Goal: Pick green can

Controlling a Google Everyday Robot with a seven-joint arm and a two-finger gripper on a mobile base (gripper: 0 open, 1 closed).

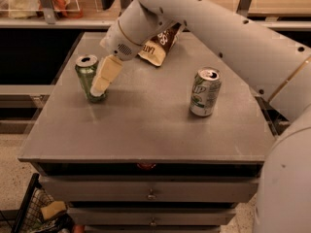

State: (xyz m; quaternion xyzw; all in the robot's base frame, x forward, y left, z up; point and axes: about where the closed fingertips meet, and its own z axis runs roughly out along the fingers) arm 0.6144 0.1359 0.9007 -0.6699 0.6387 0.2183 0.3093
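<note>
The green can [86, 75] stands upright at the left side of the grey table [146, 125], with a silver top. My gripper [100, 85] hangs from the white arm that comes in from the upper right. Its cream-coloured finger [106, 74] is in front of the can's right side and covers part of the can's body. The can stands on the table.
A silver-white can with a green logo [204, 92] stands at the right of the table. A brown snack bag [160, 45] lies at the back, partly under the arm. Drawers [150, 193] sit below the front edge. A wire basket [36, 212] is at the lower left.
</note>
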